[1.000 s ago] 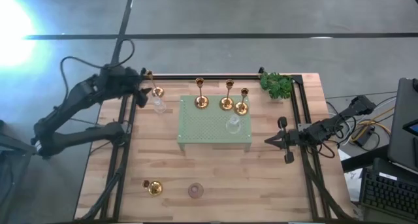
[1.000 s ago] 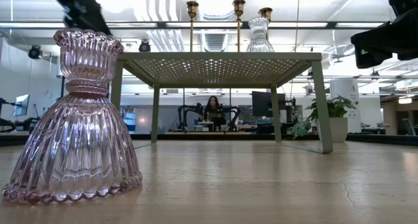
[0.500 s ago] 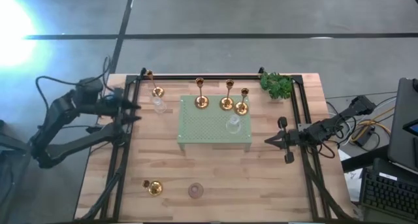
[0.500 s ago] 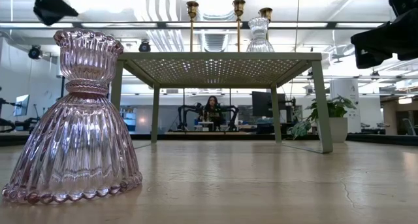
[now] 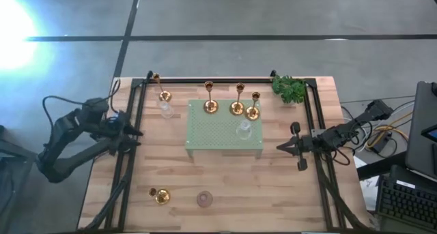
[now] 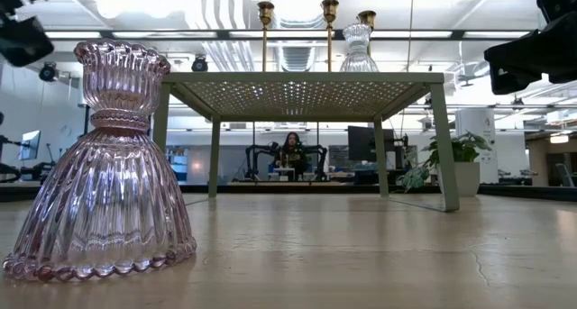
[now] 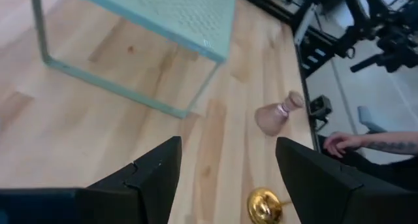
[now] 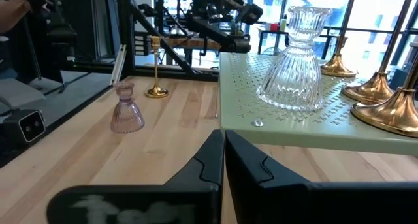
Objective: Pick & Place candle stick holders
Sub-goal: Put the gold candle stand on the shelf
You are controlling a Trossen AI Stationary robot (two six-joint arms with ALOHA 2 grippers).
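Four holders stand on the green tray at worktop centre; a clear glass holder waits at eleven o'clock. The left end effector, open and empty, hangs at nine o'clock. It should descend vertically over the cup, close gently, avoiding the brass holder beside. The right end effector rests shut at three o'clock.

My left gripper pulls back from the tall gold-brass candle holder at the far left, swinging nearer along the table's left edge, empty.
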